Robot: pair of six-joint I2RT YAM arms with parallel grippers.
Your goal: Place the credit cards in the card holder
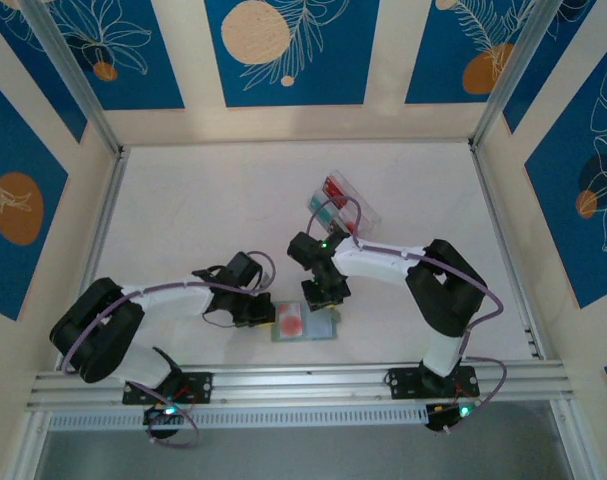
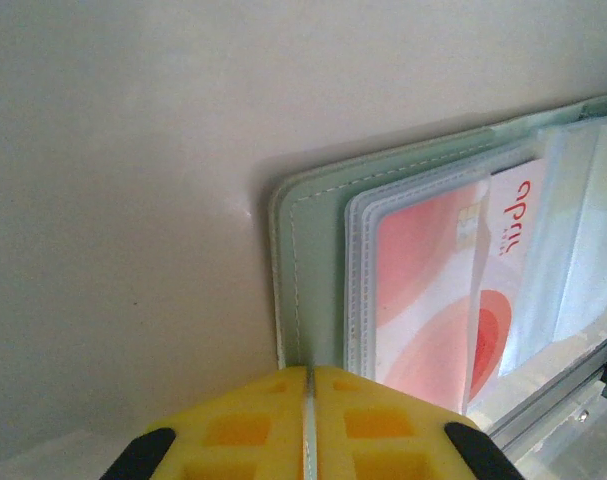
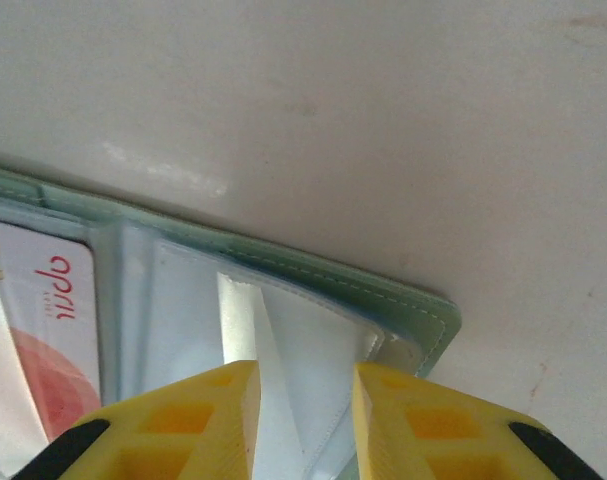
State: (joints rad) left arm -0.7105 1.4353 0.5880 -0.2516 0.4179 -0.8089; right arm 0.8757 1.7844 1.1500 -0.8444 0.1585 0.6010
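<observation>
My left jaws together at the holder point(image 2: 318, 260) edge, right jaws apart around a sleeve point(image 3: 283, 340). The card's point(image 2: 433, 290) red script reads 'april'.

Both the left arm point(image 1: 173, 293) and right arm point(image 1: 383, 262) are white with black joints, purple cables point(image 1: 499, 300) and green lights point(image 1: 464, 410); fingers point(image 3: 183, 425) yellow, black at their outer sides.

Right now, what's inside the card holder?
One red-and-white card in a clear sleeve of the card holder. Other sleeves look cardless where visible; the left tool and right tool cover their near ends.
</observation>
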